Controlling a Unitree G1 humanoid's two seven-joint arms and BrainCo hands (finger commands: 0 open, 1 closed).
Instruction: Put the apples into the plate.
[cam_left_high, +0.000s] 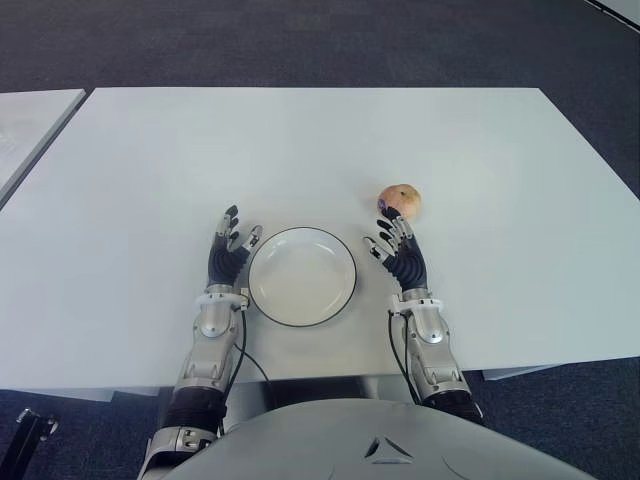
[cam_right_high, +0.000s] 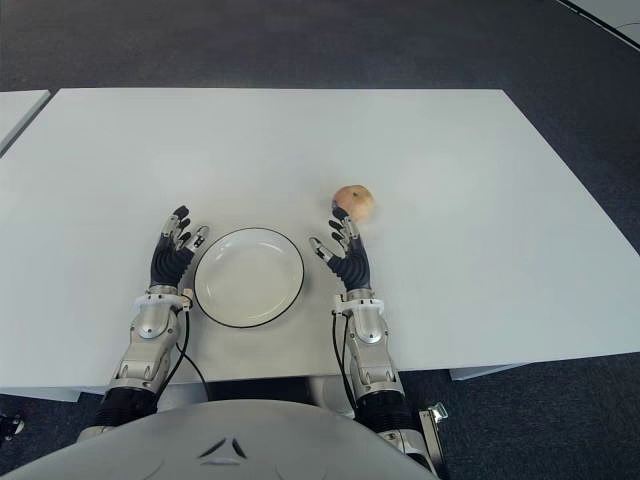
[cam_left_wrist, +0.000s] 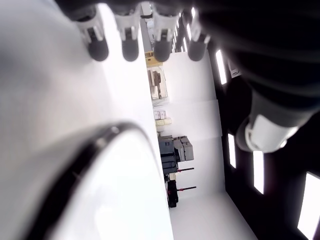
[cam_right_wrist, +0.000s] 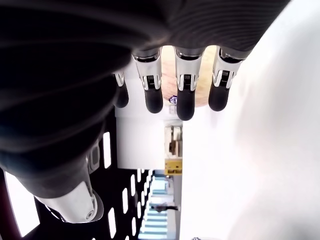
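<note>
One yellow-red apple (cam_left_high: 402, 200) with a small sticker lies on the white table (cam_left_high: 300, 140), to the right of and beyond an empty white plate (cam_left_high: 301, 275) with a dark rim. My right hand (cam_left_high: 396, 243) is open, its fingers stretched toward the apple; the fingertips (cam_right_wrist: 184, 107) stand just short of the fruit (cam_right_wrist: 200, 75), and contact cannot be told. My left hand (cam_left_high: 231, 243) is open too, just left of the plate, with its fingers (cam_left_wrist: 130, 47) spread over the table beside the plate's rim (cam_left_wrist: 85, 160).
A second white table (cam_left_high: 25, 125) stands at the far left across a narrow gap. Dark carpet (cam_left_high: 300, 40) surrounds the tables. The table's front edge (cam_left_high: 320, 375) runs just under my forearms.
</note>
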